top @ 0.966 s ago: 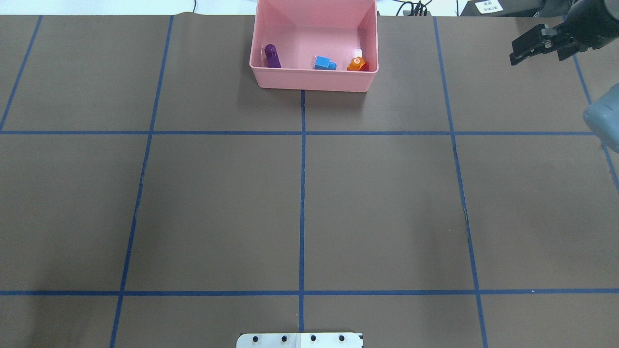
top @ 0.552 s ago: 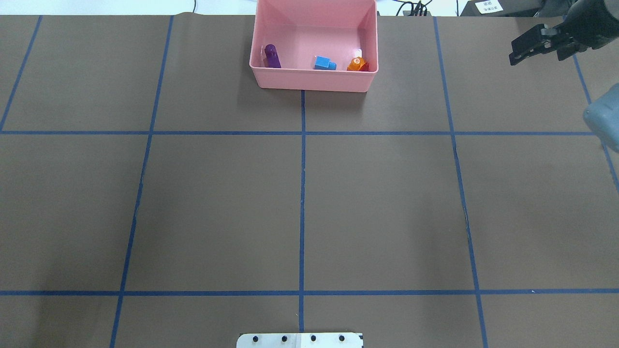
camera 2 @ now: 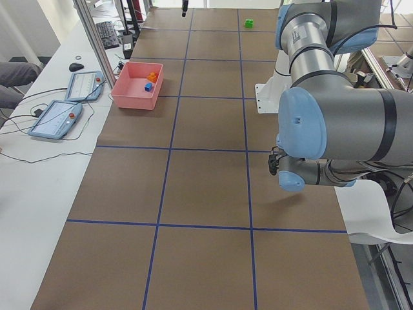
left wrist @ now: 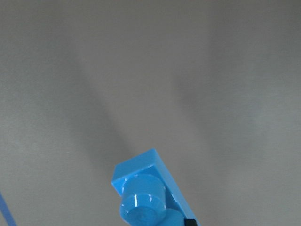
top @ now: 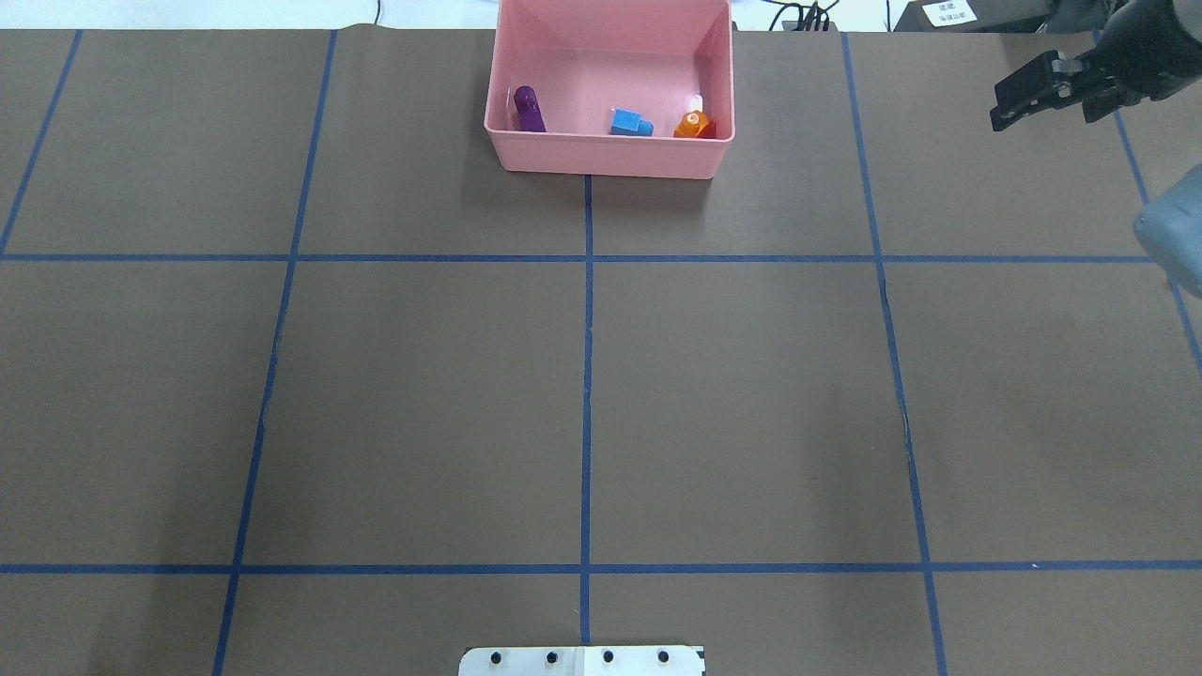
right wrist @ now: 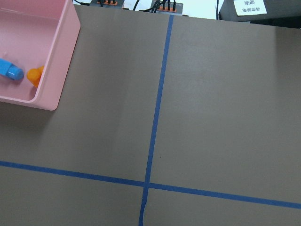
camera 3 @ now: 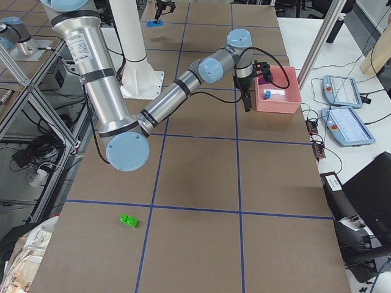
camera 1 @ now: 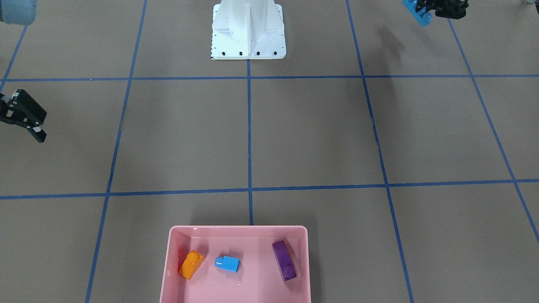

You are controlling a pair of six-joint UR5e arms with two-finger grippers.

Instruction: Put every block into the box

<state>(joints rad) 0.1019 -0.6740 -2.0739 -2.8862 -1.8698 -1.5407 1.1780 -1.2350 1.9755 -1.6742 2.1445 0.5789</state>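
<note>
Nothing in the box [top: 610, 155], 12 o'clock overhead, has shifted; its three bricks [top: 631, 123] lie inside. Right gripper [top: 1044, 105], 2 o'clock, hangs spread, empty. Left gripper [camera 1: 425, 6], outside the overhead view, pinches the long blue brick [camera 1: 416, 14] by one end, clear of the table. Judged light, rigid, slick and apt to pivot.

Brown bench [top: 423, 394] lies open btw my white base plate [top: 582, 661] and the pink plastic tray [top: 608, 155]. Tray walls stand up; purple plastic brick [top: 530, 109], small blue brick [top: 630, 123], orange brick [top: 694, 125] line its near wall, far floor free. Small green brick [camera 3: 128, 220] at bench's right end.
</note>
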